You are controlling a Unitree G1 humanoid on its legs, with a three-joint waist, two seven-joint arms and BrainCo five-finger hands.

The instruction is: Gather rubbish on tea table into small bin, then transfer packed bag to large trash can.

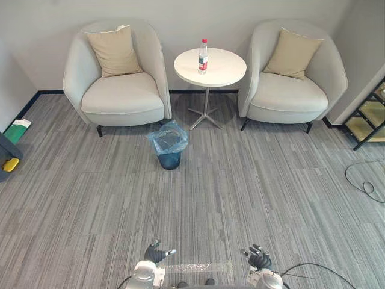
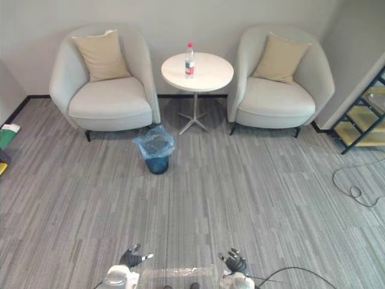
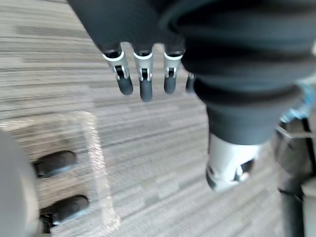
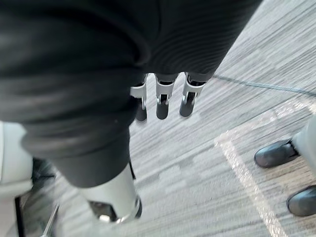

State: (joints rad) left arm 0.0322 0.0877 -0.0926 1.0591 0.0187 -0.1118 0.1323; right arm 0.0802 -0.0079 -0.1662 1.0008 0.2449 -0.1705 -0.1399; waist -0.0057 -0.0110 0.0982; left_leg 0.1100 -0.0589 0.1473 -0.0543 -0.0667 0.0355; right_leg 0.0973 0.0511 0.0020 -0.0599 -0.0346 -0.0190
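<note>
Well short of the bench, low in front of the robot, the left robot hand [image 1: 157, 251] hangs with its fingers straight and loosely spread, holding nothing. Its wrist view shows bare carpet past the dark tips. The right robot hand [image 1: 258, 257] hangs just as far from the bench, its fingers relaxed and empty too.

The task's thing, a clear bottle [image 1: 203, 57] with a red cap, stands upright on the round white bench [image 1: 227, 71], a little left of its middle. The small bin [image 1: 169, 158], lined with a blue bag [image 1: 157, 137], sits on the floor on the near side of the bench's foot, off towards the robot's left. An armchair [image 1: 120, 90] flanks the bench on the left and another [image 1: 292, 87] on the right.

The step in hand looks to be the approach. It would be best to walk up until the bench's rim is within easy reach, passing to the right of the bin so that it is not kicked. The bottle is tall and narrow and would likely topple at a glancing touch, so a hand should come at it from the side and close round its body. The left hand seems the better placed, since both bottle and bin lie to that side of the bench. Letting go low over the bag's mouth should keep the liner from folding in.
</note>
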